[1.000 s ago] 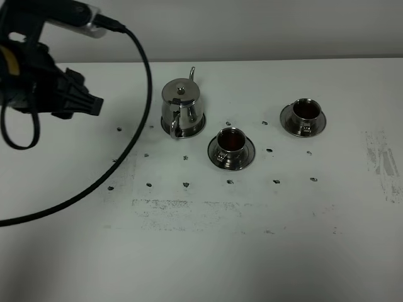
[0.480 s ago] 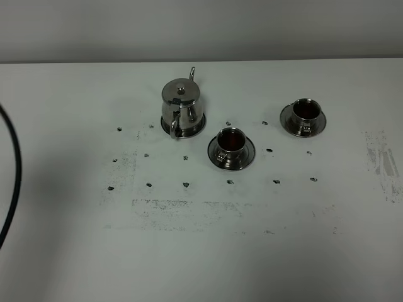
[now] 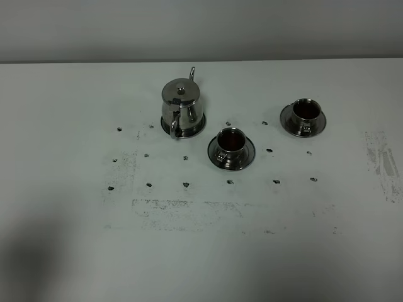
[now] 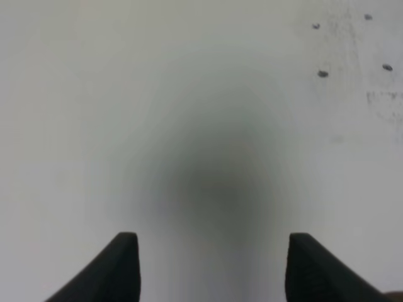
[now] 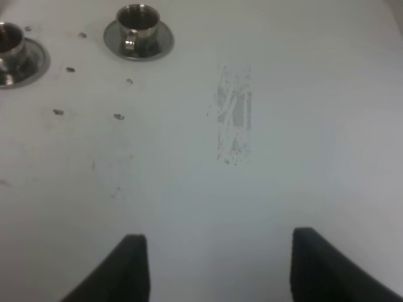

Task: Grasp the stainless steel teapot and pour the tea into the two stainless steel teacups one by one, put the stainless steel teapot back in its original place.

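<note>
The stainless steel teapot (image 3: 181,106) stands upright on its original place, a round steel coaster (image 3: 196,128), with its handle toward the front and its spout toward the back. Both stainless steel teacups sit on saucers: one (image 3: 230,146) in the middle, one (image 3: 303,116) to the right. Reddish-brown tea (image 3: 232,139) shows in each. No arm appears in the exterior high view. My left gripper (image 4: 211,258) is open over bare table. My right gripper (image 5: 220,258) is open too, far from the right teacup (image 5: 137,25) and the middle teacup (image 5: 9,53).
Small dark marks (image 3: 186,184) dot the white table (image 3: 264,251) around the steelware. A scuffed patch (image 3: 182,211) lies in front of them and another scuffed patch (image 3: 381,160) at the right. A faint shadow (image 3: 31,264) falls at the front left.
The left arm and its black cable have withdrawn to the left, out of the exterior high view. The teapot and the cups have not moved.
</note>
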Tool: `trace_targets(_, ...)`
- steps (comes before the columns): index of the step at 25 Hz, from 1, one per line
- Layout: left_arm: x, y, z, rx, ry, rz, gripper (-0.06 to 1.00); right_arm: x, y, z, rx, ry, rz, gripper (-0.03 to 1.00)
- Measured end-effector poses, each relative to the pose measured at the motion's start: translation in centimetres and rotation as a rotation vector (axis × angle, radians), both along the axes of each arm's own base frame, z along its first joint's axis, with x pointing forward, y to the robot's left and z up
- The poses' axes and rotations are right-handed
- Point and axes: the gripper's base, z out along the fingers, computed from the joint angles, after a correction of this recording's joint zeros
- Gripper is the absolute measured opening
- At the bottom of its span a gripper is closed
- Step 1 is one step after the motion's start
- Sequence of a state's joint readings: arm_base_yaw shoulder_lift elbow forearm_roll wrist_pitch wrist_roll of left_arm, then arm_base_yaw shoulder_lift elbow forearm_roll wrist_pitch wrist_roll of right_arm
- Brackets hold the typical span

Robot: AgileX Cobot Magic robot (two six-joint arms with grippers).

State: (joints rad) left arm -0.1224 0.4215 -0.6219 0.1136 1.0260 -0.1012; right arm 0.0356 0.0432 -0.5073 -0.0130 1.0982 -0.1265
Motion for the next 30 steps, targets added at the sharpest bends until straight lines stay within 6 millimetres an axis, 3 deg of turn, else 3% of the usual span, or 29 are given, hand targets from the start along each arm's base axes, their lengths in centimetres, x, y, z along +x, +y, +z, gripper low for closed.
trace_targets(12,-3.0,0.0,-2.8,-0.057,-0.052,-0.009,0.5,0.0,0.0,0.0,0.0,0.0,0.0,0.5)
trace_targets(30,-6.1,0.5,-2.6,-0.067,-0.277,-0.005,0.5,0.0,0.0,0.0,0.0,0.0,0.0,0.5)
